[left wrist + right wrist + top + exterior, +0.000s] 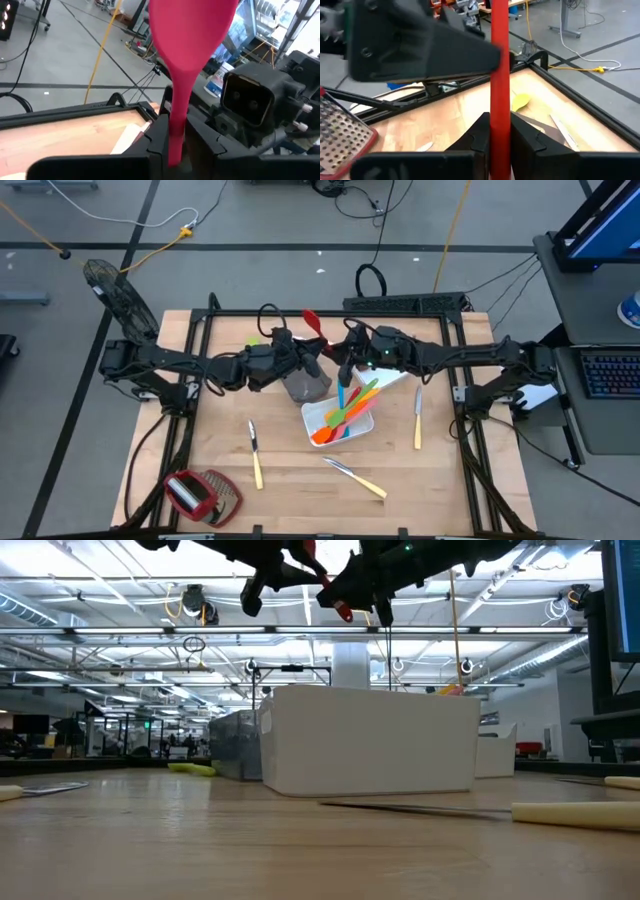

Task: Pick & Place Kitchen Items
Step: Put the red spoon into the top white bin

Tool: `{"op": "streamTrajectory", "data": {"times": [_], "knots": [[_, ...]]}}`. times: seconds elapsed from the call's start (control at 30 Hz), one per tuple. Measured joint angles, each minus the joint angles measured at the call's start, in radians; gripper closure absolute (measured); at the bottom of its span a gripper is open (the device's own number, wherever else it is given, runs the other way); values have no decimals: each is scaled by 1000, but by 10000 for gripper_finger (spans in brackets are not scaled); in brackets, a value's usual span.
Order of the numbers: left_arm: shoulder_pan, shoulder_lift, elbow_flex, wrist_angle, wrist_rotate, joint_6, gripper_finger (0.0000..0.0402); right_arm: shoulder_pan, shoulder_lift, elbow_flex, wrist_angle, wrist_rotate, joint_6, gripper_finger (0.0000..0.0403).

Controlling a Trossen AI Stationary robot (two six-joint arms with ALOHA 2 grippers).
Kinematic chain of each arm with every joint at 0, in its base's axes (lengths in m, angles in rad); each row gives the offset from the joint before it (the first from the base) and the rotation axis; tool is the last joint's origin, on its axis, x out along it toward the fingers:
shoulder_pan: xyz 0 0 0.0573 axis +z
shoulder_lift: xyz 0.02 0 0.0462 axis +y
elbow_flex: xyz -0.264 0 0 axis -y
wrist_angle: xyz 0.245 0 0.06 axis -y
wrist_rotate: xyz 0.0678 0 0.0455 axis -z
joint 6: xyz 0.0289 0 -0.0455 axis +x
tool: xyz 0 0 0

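We have both claws on 1 red spoon (186, 60), held up over the middle of the desk near its far edge. The left gripper (172, 137) pinches the handle below the bowl; the right gripper (500, 135) is pressed onto the same handle. If either pulls before the other lets go, the spoon could twist or drop outside the white tray (362, 428). Both arms reach inward, wrists nearly meeting.

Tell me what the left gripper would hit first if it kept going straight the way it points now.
Probably the right gripper. The left gripper points across the table at it, both clamped on the same red spoon; depth between them is unclear.
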Motion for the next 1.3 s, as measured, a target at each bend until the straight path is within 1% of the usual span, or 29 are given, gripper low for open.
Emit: {"op": "streamTrajectory", "data": {"times": [0.07, 0.17, 0.27, 0.33, 0.43, 0.6, 0.7, 0.8, 0.83, 0.93, 1.1, 1.2, 1.3], "knots": [[0, 0, 0, -13, 2, 0, 333, -11, -13, 0, -21, 5, -9, 369], [-7, 0, 0, -24, 24, 0, 310, -39, -35, 1, -45, 47, -23, 370], [-11, 0, 0, -20, 13, 0, 279, -73, -71, -1, -112, 68, -43, 370], [-10, 0, 0, -24, 5, 0, 257, -97, -96, 1, -136, 58, -79, 370], [-9, 0, 0, -28, 5, 3, 227, -133, -146, 1, -249, 82, -210, 370], [-4, 0, 1, -48, -7, 29, 197, -148, -219, 1, -538, 246, -527, 370], [1, 0, 1, -49, -7, 33, 193, -149, -238, 0, -704, 401, -675, 370], [12, 0, 1, -49, -9, 33, 198, -149, -244, 0, -834, 535, -754, 370], [16, 0, 1, -49, -10, 32, 200, -149, -244, 0, -857, 568, -767, 370], [26, 0, 1, -49, -11, 24, 206, -148, -244, -1, -947, 623, -810, 370], [38, 0, 1, -49, -11, 7, 210, -152, -253, -71, -965, 738, -946, 370], [44, 0, 1, -49, -11, 10, 210, -153, -266, -142, -958, 808, -1042, 370], [43, 0, 1, -49, -11, 16, 211, -153, -284, -225, -937, 852, -1133, 370]]}}
